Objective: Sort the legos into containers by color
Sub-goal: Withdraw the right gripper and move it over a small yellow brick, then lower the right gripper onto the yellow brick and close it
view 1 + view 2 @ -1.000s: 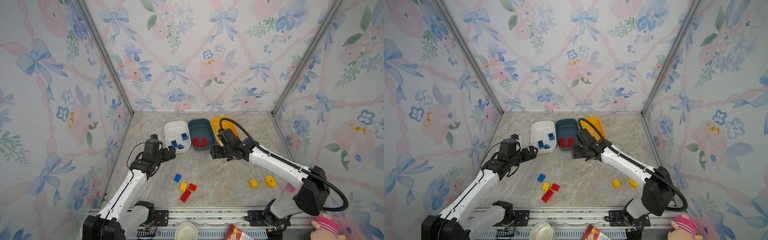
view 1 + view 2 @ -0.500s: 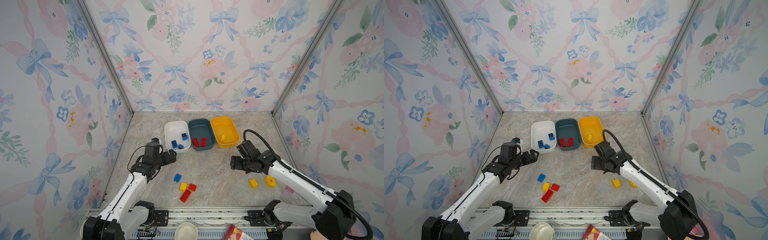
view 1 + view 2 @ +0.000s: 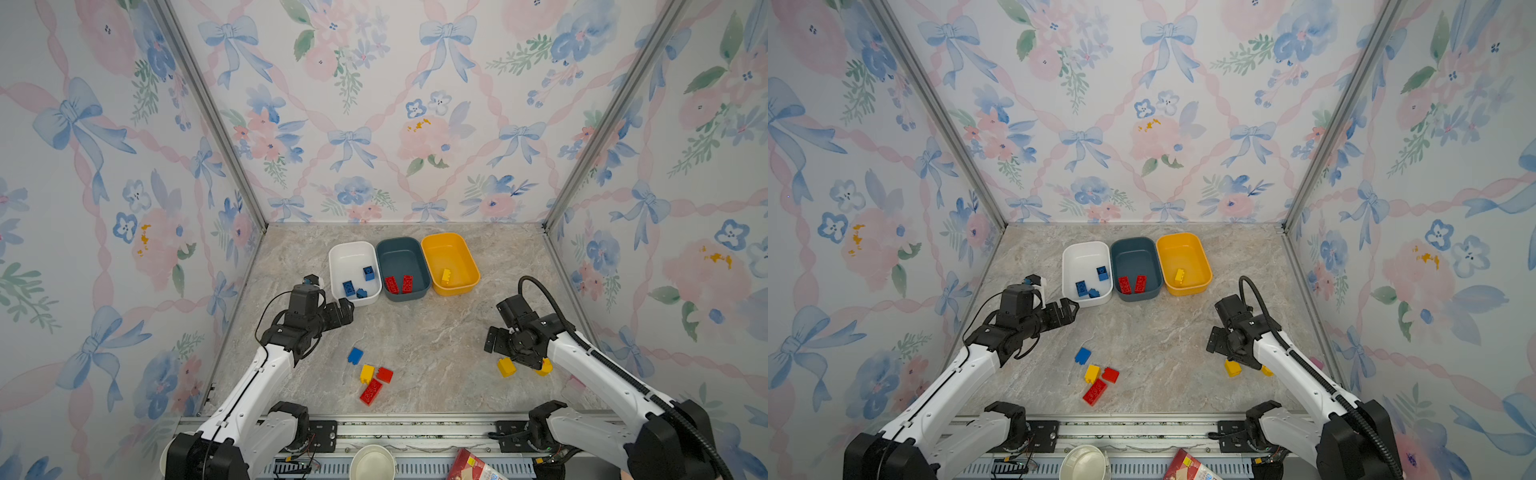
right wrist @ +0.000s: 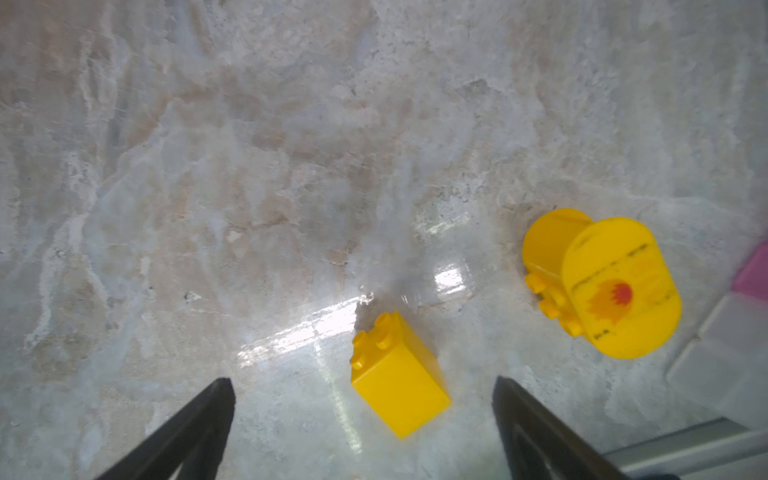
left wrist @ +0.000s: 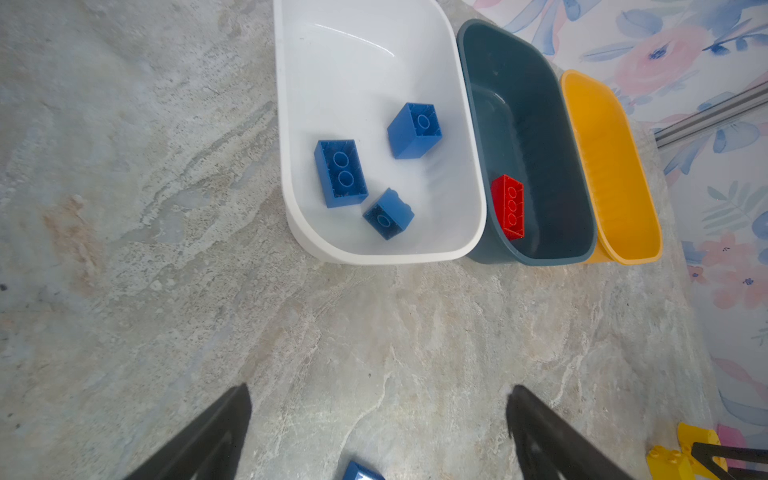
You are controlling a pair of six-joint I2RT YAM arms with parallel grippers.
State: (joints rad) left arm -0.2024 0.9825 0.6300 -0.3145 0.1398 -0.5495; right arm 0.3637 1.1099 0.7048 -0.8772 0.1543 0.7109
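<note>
Three containers stand side by side at the back: a white one (image 3: 353, 251) with three blue legos, a teal one (image 3: 401, 253) with two red legos, and a yellow one (image 3: 451, 249) with one yellow lego (image 3: 446, 276). Loose at front centre lie a blue brick (image 3: 355, 356), a yellow brick (image 3: 366, 373) and two red bricks (image 3: 371, 392). My left gripper (image 3: 348, 309) (image 5: 379, 386) is open and empty, just in front of the white container. My right gripper (image 3: 505, 351) (image 4: 361, 379) is open above a yellow brick (image 4: 399, 378), with a rounded yellow piece (image 4: 602, 282) beside it.
A pink block (image 4: 752, 270) lies near the right wall, past the rounded piece. A paper cup (image 3: 372, 461) and a red packet (image 3: 469, 465) sit below the front rail (image 3: 415, 428). Flowered walls close in three sides.
My right arm swung from the containers to the front right, over the two yellow pieces, its jaws widening. A yellow lego now shows in the yellow container. The left arm drew back slightly.
</note>
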